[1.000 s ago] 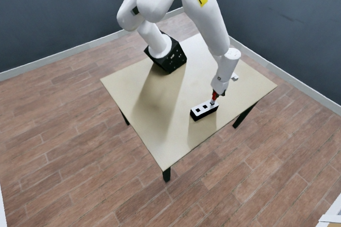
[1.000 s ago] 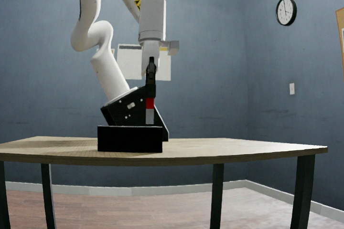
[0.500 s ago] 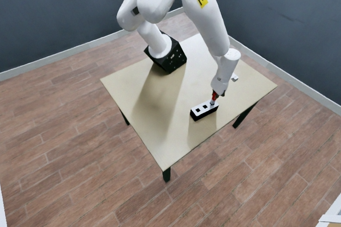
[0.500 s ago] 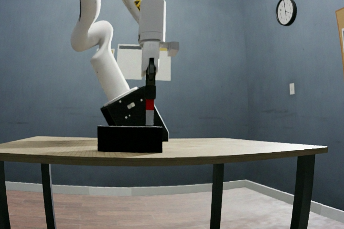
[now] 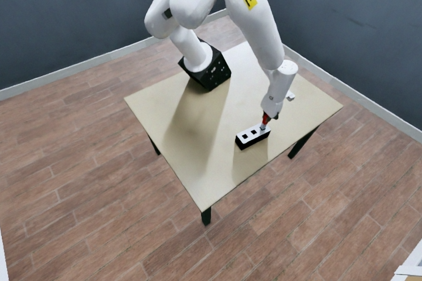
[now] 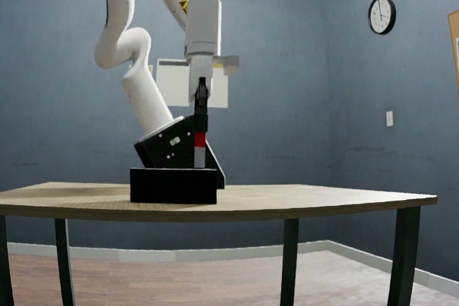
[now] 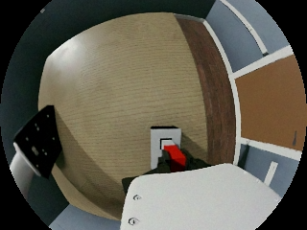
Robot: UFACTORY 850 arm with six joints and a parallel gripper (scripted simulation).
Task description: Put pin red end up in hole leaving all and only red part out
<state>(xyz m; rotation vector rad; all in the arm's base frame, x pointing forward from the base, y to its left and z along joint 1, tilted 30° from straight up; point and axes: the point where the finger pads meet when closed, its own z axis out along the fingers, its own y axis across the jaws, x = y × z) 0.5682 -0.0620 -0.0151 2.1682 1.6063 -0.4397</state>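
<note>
The block (image 5: 255, 140) (image 6: 172, 185) (image 7: 155, 149) has black sides and a light top with three square holes in a row. Two holes are open and empty at their mouths: the end hole (image 5: 244, 136) and the middle hole (image 5: 254, 132). Their depths are hidden. My gripper (image 5: 266, 116) (image 6: 201, 123) (image 7: 173, 157) is shut on the pin (image 6: 199, 139) (image 7: 176, 154) by its red upper part. The pin is upright, red end up, over the third hole, at the right end in the top view. Its grey lower end is at about the hole's mouth; whether the tip is inside I cannot tell.
The block stands on the wooden table (image 5: 191, 185) (image 6: 327, 201) (image 7: 110, 72), near one table edge. The arm's black base (image 5: 214, 71) (image 6: 161, 148) (image 7: 40, 139) stands on the far side of the table.
</note>
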